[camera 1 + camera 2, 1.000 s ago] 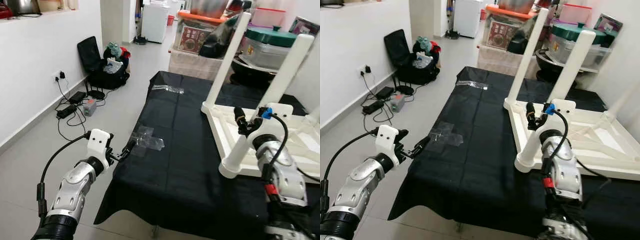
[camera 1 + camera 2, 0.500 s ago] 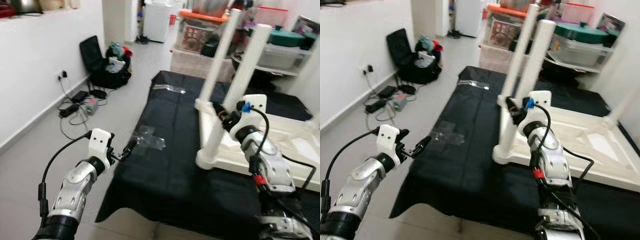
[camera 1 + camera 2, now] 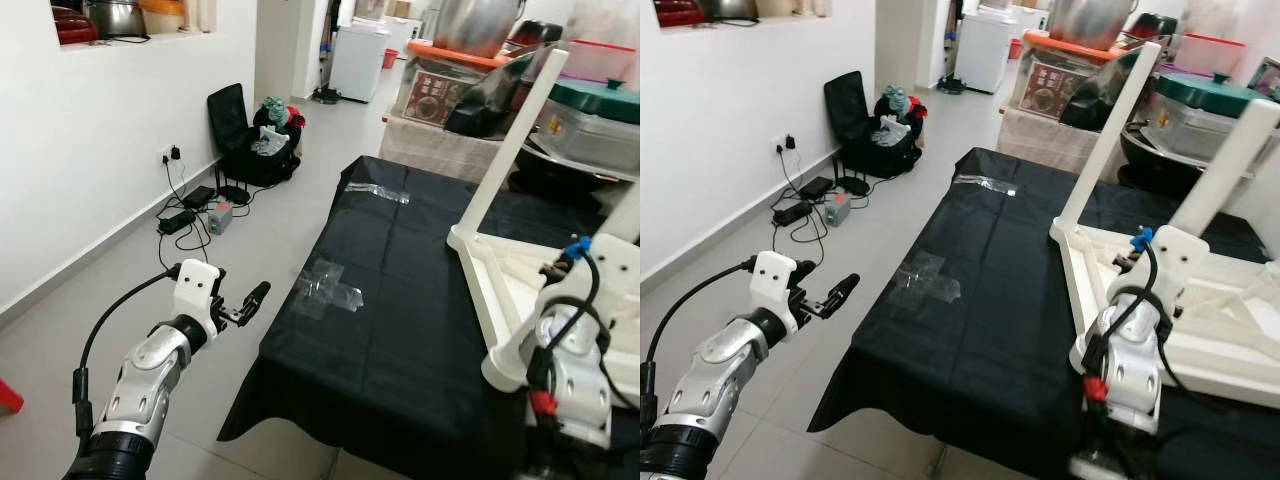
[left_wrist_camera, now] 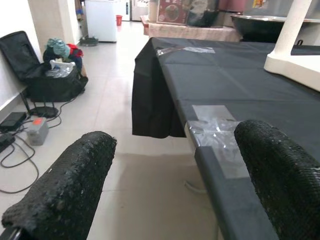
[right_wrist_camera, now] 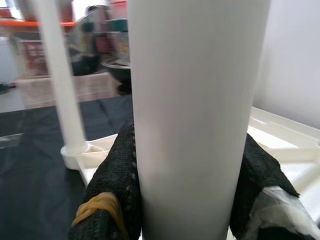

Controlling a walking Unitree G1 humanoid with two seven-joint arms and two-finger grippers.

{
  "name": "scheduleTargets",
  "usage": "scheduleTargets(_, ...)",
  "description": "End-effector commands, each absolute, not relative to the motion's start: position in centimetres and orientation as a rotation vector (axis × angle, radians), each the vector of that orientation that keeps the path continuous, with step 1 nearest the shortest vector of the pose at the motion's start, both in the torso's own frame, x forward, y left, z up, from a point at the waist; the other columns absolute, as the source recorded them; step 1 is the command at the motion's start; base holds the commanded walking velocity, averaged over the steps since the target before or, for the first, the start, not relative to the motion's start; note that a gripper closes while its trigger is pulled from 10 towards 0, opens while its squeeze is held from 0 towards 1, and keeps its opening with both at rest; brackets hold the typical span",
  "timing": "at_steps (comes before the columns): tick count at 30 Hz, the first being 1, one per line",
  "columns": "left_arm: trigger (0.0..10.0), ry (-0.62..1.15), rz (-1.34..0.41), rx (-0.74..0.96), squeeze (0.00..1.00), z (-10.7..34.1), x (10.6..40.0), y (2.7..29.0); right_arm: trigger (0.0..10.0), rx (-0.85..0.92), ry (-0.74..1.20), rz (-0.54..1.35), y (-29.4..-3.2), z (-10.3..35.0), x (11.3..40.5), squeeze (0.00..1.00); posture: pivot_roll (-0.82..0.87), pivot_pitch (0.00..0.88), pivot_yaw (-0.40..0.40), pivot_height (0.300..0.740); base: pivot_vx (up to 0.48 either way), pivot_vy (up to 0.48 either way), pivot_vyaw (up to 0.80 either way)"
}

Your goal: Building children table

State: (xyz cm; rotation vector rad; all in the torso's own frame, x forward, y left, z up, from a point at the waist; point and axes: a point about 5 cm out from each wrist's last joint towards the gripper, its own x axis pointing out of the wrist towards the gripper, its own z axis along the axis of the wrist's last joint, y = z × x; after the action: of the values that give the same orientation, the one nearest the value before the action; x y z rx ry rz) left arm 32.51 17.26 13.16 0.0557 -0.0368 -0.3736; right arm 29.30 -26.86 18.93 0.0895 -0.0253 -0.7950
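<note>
A white children's table [image 3: 1230, 372] lies upside down on a black cloth [image 3: 985, 300], its legs pointing up. My right gripper [image 5: 187, 167] is shut on the near left leg [image 3: 1232, 150]. Its black fingers [image 5: 119, 172] press the leg from both sides. In the right eye view the wrist [image 3: 1140, 300] covers the leg's lower part above the corner socket [image 3: 1087, 355]. Another leg [image 3: 1108, 135] stands at the far left corner. My left gripper [image 3: 830, 295] hangs open over the floor, left of the cloth's edge, with nothing in it.
Strips of clear tape are stuck on the cloth. A black bag [image 3: 865, 135] and cables [image 3: 805, 205] sit by the left wall. Storage boxes and pots [image 3: 1070, 70] stand behind the table. Bare floor lies to the left.
The whole view has swung, so the camera moved. My right gripper keeps its hold on the leg. My left gripper now stands further out from the cloth's edge.
</note>
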Motion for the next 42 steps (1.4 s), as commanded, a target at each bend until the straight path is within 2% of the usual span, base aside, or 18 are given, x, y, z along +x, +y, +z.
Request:
scheduleTargets(1, 10.0, -0.021, -0.395, 0.058, 0.0, 12.9, 32.5, 16.6, 10.0, 0.14, 0.208, -0.774, -26.5, 14.3, 29.2, 0.0, 0.04, 0.0, -0.116, 0.74, 0.0, 0.0, 0.0)
scheduleTargets(3, 10.0, -0.021, -0.395, 0.058, 0.0, 12.9, 32.5, 16.6, 10.0, 0.14, 0.208, -0.774, -26.5, 14.3, 29.2, 0.0, 0.04, 0.0, -0.116, 0.74, 0.0, 0.0, 0.0)
scheduleTargets(4, 10.0, -0.022, -0.395, 0.058, 0.0, 13.0, 32.6, 16.6, 10.0, 0.137, 0.144, -0.755, -26.6, 15.1, 29.6, 1.0, 0.04, 0.0, -0.119, 0.74, 0.0, 0.0, 0.0)
scheduleTargets(8, 10.0, -0.026, -0.392, 0.061, 0.0, 13.1, 32.6, 16.8, 10.0, 0.147, 0.057, -0.687, -26.7, 17.3, 30.6, 1.0, 0.05, 0.0, -0.127, 0.74, 0.0, 0.0, 0.0)
scheduleTargets(9, 10.0, -0.026, -0.389, 0.061, 0.0, 13.1, 32.5, 16.9, 10.0, 0.19, -0.008, -0.526, -26.4, 18.8, 31.8, 0.0, 0.05, 0.0, -0.13, 0.74, 0.0, 0.0, 0.0)
scheduleTargets(15, 10.0, -0.025, -0.387, 0.061, 0.0, 13.0, 32.4, 17.0, 10.0, 0.202, -0.124, -0.2, -25.1, 21.5, 33.0, 0.0, 0.05, 0.0, -0.132, 0.74, 0.0, 0.0, 0.0)
scheduleTargets(17, 10.0, -0.029, -0.379, 0.062, 0.0, 13.1, 32.4, 17.2, 10.0, 0.069, -0.188, 0.125, -23.9, 22.8, 32.8, 0.0, 0.07, 0.0, -0.145, 0.74, 0.0, 0.0, 0.0)
scheduleTargets(18, 10.0, -0.031, -0.377, 0.063, 0.0, 13.1, 32.4, 17.2, 8.3, 0.028, -0.198, 0.231, -23.4, 23.1, 32.6, 0.0, 0.07, 0.0, -0.145, 0.74, 0.0, 0.0, 0.0)
scheduleTargets(19, 10.0, -0.032, -0.375, 0.064, 0.0, 13.1, 32.4, 17.2, 8.3, 0.005, -0.202, 0.29, -23.1, 23.2, 32.5, 0.0, 0.07, 0.0, -0.145, 0.74, 0.0, 0.0, 0.0)
scheduleTargets(20, 10.0, -0.031, -0.375, 0.064, 0.0, 13.1, 32.4, 17.3, 3.9, 0.001, -0.215, 0.3, -23.0, 23.3, 32.5, 0.0, 0.07, 0.0, -0.145, 0.74, 0.0, 0.0, 0.0)
scheduleTargets(21, 10.0, -0.031, -0.374, 0.064, 0.0, 13.1, 32.4, 17.3, 3.9, -0.001, -0.224, 0.304, -22.9, 23.3, 32.5, 0.0, 0.07, 0.0, -0.145, 0.74, 0.0, 0.0, 0.0)
scheduleTargets(22, 10.0, -0.031, -0.374, 0.065, 0.0, 13.1, 32.4, 17.3, 0.0, -0.012, -0.225, 0.265, -23.2, 23.2, 32.7, 0.0, 0.07, 0.0, -0.145, 0.74, 0.0, 0.0, 0.0)
scheduleTargets(26, 10.0, -0.031, -0.372, 0.066, 0.0, 13.1, 32.3, 17.4, 0.0, -0.057, -0.119, -0.124, -26.1, 21.6, 34.0, 0.0, 0.07, 0.0, -0.141, 0.74, 0.0, 0.0, 0.0)
scheduleTargets(28, 10.0, -0.029, -0.374, 0.068, 0.0, 13.1, 32.3, 17.4, 0.0, 0.047, 0.088, -0.806, -31.5, 18.4, 32.0, 0.0, 0.07, 0.0, -0.14, 0.74, 0.0, 0.0, 0.0)
scheduleTargets(29, 10.0, -0.029, -0.374, 0.068, 0.0, 13.1, 32.3, 17.4, 0.0, 0.059, 0.115, -0.895, -32.1, 17.9, 31.5, 0.0, 0.07, 0.0, -0.14, 0.74, 0.0, 0.0, 0.0)
scheduleTargets(36, 10.0, -0.028, -0.38, 0.065, 0.0, 13.1, 32.3, 17.2, 0.0, 0.005, 0.137, -1.044, -31.2, 16.1, 28.2, 0.0, 0.07, 0.0, -0.134, 0.74, 0.0, 0.0, 0.0)
scheduleTargets(38, 10.0, -0.025, -0.386, 0.067, 0.0, 13.1, 32.3, 17.2, 0.0, 0.023, 0.093, -0.96, -27.9, 16.5, 28.0, 0.0, 0.05, 0.0, -0.121, 0.74, 0.0, 0.0, 0.0)
scheduleTargets(42, 10.0, -0.024, -0.389, 0.067, 0.0, 13.1, 32.3, 17.1, 0.0, 0.029, 0.071, -0.922, -26.6, 16.9, 28.2, 0.0, 0.05, 0.0, -0.119, 0.74, 0.0, 0.0, 0.0)
